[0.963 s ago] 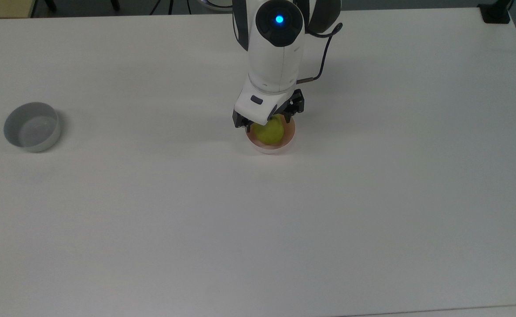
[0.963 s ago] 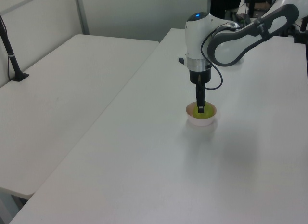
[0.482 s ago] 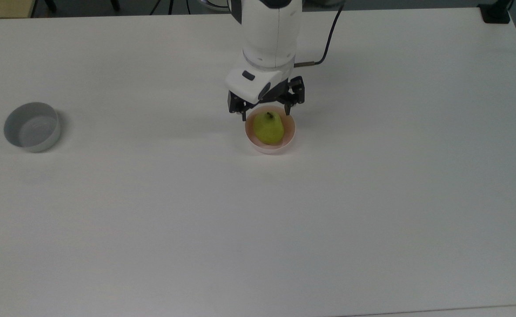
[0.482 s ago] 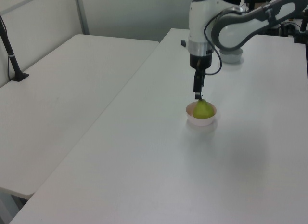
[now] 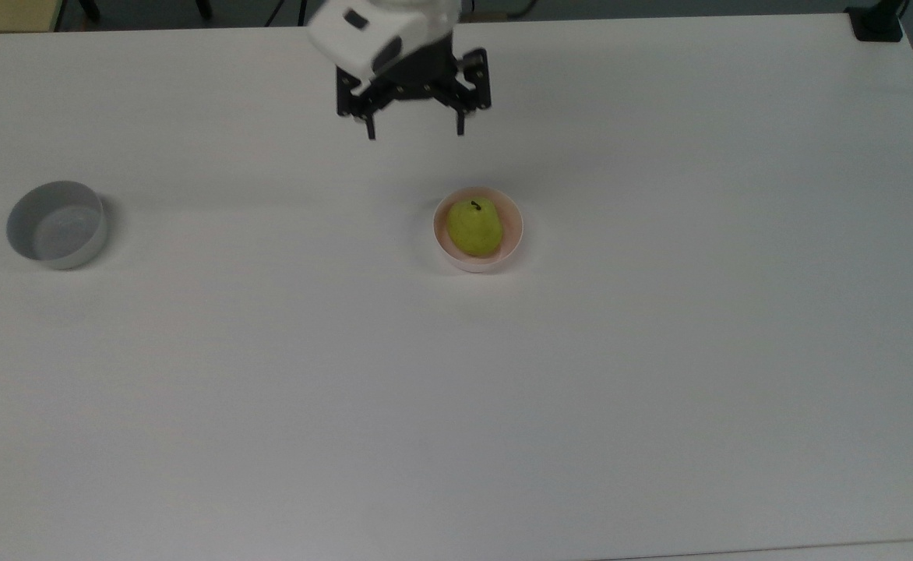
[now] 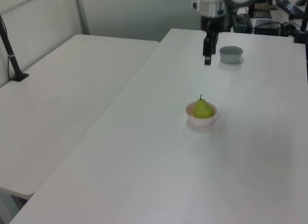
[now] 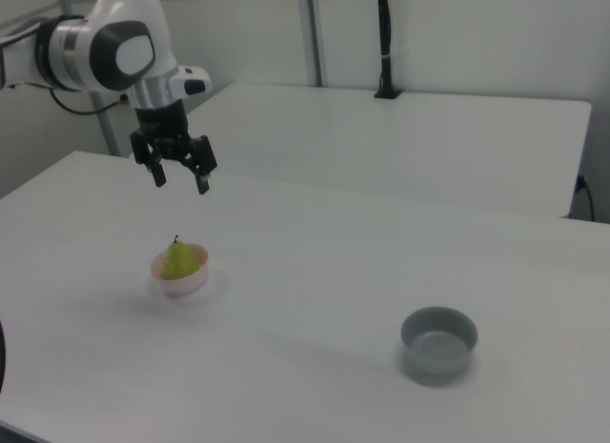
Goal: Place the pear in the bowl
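The gripper has let go and lifted well clear, fingers spread wide and empty. The pear now sits upright in the pink bowl, stem up. That looks like job done.

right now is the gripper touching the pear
Apart. In the right view the open gripper hangs well above the pear, which sits in the pink bowl, with bare table showing between them.

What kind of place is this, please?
Probably a robotics lab: a robot arm with open fingers works over a plain white table, with another white table beside it and cables and equipment at the edges.
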